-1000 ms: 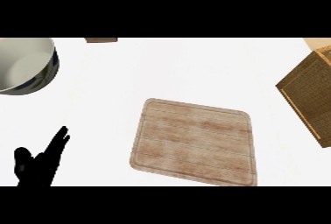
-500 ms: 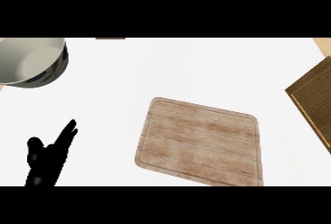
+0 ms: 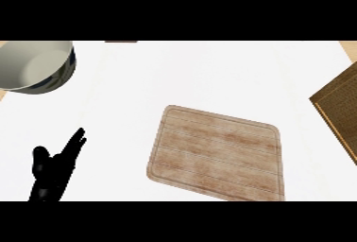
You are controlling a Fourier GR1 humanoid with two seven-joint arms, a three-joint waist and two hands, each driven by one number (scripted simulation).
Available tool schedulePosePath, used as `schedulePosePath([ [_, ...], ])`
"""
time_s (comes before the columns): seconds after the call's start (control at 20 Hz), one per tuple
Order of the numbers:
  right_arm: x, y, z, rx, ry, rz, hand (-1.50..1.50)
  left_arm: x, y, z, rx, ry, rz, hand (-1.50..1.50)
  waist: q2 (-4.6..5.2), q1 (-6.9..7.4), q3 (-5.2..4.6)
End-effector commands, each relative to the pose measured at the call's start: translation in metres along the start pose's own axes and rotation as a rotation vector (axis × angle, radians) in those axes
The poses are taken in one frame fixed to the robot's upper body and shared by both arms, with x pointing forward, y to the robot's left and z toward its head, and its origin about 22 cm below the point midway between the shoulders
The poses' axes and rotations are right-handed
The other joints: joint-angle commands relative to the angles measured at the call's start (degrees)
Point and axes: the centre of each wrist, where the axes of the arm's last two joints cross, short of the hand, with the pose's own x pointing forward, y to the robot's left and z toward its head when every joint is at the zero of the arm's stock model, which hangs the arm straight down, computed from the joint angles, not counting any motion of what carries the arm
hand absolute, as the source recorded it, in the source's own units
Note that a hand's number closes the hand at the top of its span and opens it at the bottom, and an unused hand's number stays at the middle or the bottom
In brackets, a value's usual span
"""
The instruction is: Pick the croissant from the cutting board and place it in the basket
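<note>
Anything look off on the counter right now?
Yes: the cutting board lies bare, with no croissant on it or anywhere in view. The basket is cut off at the right edge. The left hand is open, holding nothing.

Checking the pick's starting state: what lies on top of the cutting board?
Only bare wood shows on the cutting board; no item rests there. Nothing covers it, though its lower corner leaves the view.

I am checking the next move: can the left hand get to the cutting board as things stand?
Probably yes. Only bare counter lies between the open left hand and the cutting board. Nothing shows on the board itself.
</note>
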Motion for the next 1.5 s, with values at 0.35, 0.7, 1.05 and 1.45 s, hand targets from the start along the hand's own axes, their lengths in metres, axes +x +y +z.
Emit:
schedulePosePath([
  [0.35, -0.044, -0.017, -0.01, -0.103, 0.093, 0.268, 1.5, -0.033, -0.024, 0.003, -0.01, 0.114, 0.005, 0.0, 1.16, 0.85, -0.78],
  [0.7, -0.068, -0.039, -0.011, -0.079, 0.01, 0.305, -1.5, -0.02, -0.021, -0.007, -0.025, 0.114, 0.013, 0.0, 0.87, 0.02, -0.77],
  [1.05, -0.083, -0.063, -0.009, -0.174, -0.012, 0.161, -1.5, -0.016, -0.001, -0.011, 0.003, 0.125, 0.015, 0.0, 0.96, -0.02, -0.74],
  [1.45, -0.069, -0.126, 0.019, -0.322, 0.09, 0.052, -1.5, -0.015, 0.007, -0.003, -0.003, 0.108, 0.013, 0.0, 1.0, 0.18, -0.69],
])
